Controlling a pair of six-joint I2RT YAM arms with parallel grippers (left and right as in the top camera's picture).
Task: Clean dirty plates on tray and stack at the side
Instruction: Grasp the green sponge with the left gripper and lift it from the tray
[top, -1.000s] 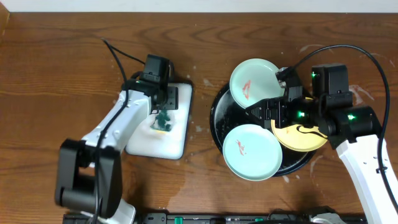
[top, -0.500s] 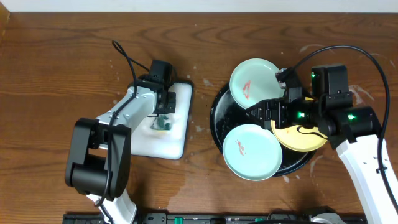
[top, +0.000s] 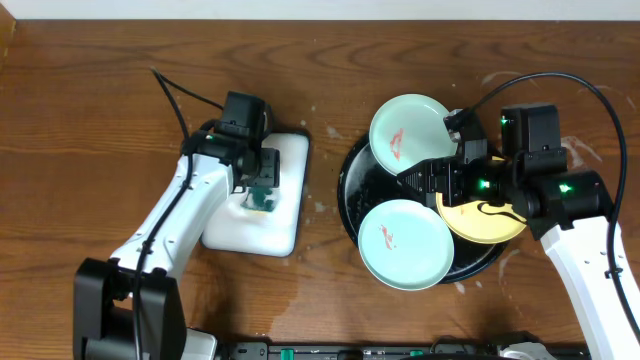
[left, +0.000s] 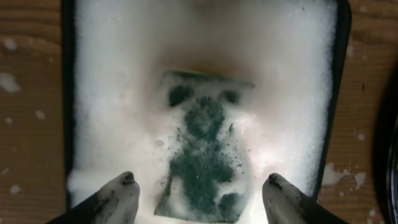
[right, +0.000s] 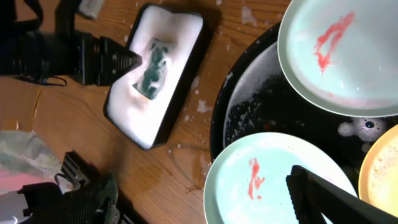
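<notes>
While the right arm has not budged over the last second, we see the left arm swing its elbow out and back, with its wrist kept over the white tray (top: 290, 235). The left gripper (left: 199, 190) hangs just above the foam, fingers spread wide on either side of the green sponge (left: 204, 155) and touching neither edge. The sponge lies flat, half buried in suds, exactly where it was. We read this as lining up for a grab that has not yet closed, so no wiping has begun.

All three plates sit where they were on the black tray (top: 346, 190). The upper mint plate (top: 410, 130) overhangs the far rim, the lower mint plate (top: 405, 245) lies at the near side, and the yellow plate (top: 490, 225) lies at the right, partly under the arm. Each mint plate shows a red mark — none is clean, none stacked. The right gripper (top: 420, 182) hovers high over the gap between the two mint plates. Its fingers are apart, and it grips nothing.

The table (top: 100, 80) is dark wood grain, flecked with foam around both trays, and a damp patch (top: 300, 290) spreads in front of the white one. Whitish soapy streaks (top: 495, 78) mark the wood beyond the black tray — likely the stacking side, still bare of plates. A pale wall strip (top: 320, 8) runs along the far edge.
</notes>
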